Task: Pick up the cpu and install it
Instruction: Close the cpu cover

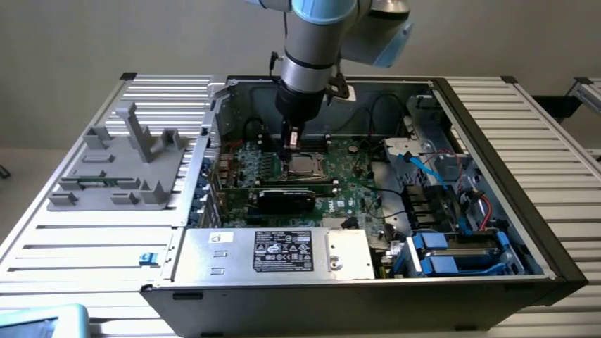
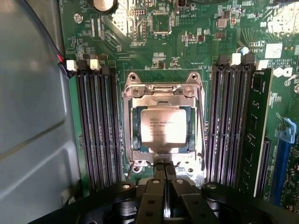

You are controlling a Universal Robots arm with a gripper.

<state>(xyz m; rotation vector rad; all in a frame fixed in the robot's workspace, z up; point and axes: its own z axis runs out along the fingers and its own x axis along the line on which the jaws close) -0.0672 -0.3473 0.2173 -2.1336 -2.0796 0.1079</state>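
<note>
Silvery-grey flat square cpu, likely light, stiff, fragile and best gripped by its edges, lies in a silver-framed socket beside the empty, pressed-together end effector.

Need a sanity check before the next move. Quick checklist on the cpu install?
1. cpu inside the socket: ok.
2. cpu lying flat and square to the socket frame: ok.
3. tool shut, holding nothing: ok.
4. tool off the cpu top, at the socket's edge: ok.
5. tool clear of the memory slots: ok.
6. Socket latched down: cannot tell.
</note>
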